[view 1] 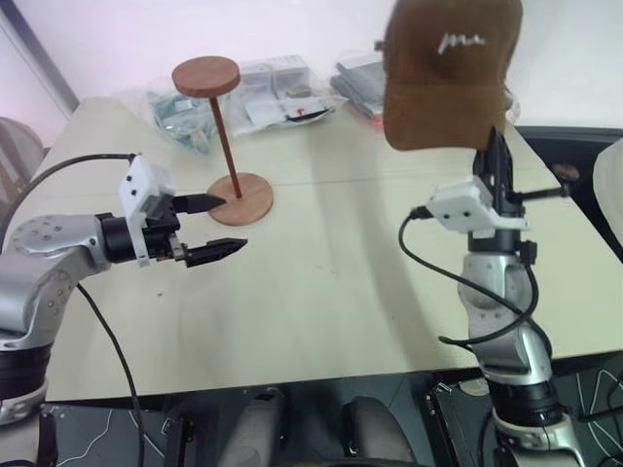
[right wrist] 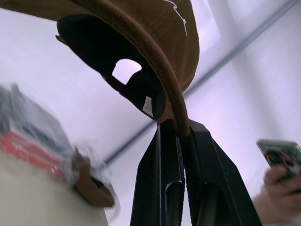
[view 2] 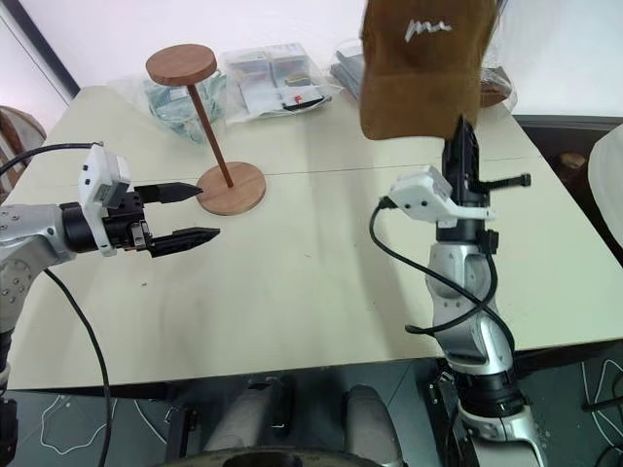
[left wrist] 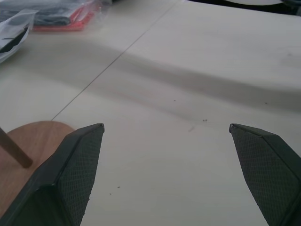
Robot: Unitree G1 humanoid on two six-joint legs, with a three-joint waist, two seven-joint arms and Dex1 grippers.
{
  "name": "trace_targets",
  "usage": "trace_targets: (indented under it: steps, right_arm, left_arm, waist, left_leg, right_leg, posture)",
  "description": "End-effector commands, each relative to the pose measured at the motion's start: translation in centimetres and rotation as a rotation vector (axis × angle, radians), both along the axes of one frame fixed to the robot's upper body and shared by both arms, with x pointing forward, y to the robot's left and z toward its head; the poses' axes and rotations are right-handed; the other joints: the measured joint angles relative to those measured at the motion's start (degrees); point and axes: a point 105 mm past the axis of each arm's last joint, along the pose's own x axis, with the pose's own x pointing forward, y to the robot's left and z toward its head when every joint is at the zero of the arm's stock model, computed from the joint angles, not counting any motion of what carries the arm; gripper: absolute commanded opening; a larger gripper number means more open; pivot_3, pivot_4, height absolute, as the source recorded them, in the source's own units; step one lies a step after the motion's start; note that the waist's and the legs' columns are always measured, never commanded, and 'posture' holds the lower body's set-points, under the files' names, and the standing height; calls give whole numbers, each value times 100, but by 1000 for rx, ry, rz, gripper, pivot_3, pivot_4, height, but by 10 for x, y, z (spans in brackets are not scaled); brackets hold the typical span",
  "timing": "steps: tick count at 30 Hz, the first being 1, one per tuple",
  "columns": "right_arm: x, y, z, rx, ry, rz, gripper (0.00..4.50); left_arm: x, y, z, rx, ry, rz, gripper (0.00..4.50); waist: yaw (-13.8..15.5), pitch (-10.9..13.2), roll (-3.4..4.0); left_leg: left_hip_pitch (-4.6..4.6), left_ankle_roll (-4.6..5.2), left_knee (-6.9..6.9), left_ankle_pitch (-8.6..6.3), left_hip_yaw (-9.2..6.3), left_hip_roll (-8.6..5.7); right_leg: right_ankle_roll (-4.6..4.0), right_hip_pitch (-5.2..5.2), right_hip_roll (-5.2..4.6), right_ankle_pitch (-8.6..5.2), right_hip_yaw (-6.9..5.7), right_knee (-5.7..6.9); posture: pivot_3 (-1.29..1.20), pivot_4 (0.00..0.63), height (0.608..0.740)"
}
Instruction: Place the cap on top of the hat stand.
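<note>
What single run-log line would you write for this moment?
right gripper: shut on cap, held high | left gripper: open, empty, beside hat stand base | stand top: bare

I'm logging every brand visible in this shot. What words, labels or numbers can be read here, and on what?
Cap, held up in the shut right gripper: white script embroidery on its front, not legible as letters.
Cap's inner tag: too small to read.
Plastic-wrapped packets at the table's far edge: printing too blurred to read.
Hat stand: no text.
</note>
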Motion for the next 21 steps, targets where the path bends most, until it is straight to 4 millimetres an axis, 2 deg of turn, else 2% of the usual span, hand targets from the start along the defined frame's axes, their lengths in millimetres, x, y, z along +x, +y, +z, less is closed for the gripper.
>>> trace_targets:
  steps: [1,5,12,16,21]
  right_arm:
    - [-2,32,23,-8,-83,102,47]
    - [6,63,27,0,-99,203,47]
    - [17,110,28,-12,-116,295,47]
    - [24,133,29,-28,-126,295,47]
    - [26,154,34,-43,-149,295,47]
  left_arm:
    - [3,12,10,10,-56,42,4500]
    - [4,30,13,18,-70,117,4500]
    - [-12,68,15,42,-87,293,4500]
    - [-20,78,18,41,-94,341,4500]
    - [-27,77,16,43,-95,366,4500]
  waist:
    - [-9,0,0]
    - [-12,-1,-1]
    - [-27,0,-1]
    - [-23,0,-1]
    - [-6,-1,-4]
  left_leg:
    - [0,-3,-3,2,0,0]
    - [0,-11,-17,7,0,0]
    - [1,-38,-41,23,-1,0]
    - [1,-38,-47,23,-4,1]
    - [1,-50,-47,30,-9,0]
  right_leg:
    - [0,-2,0,0,0,0]
    - [0,-9,-1,0,1,-2]
    - [-5,-15,0,-1,5,-1]
    - [-8,-32,1,1,4,1]
    - [-11,-32,2,2,0,0]
  posture:
    - [0,150,740]
    - [0,150,740]
    - [0,150,740]
    - [0,150,740]
    - [0,150,740]
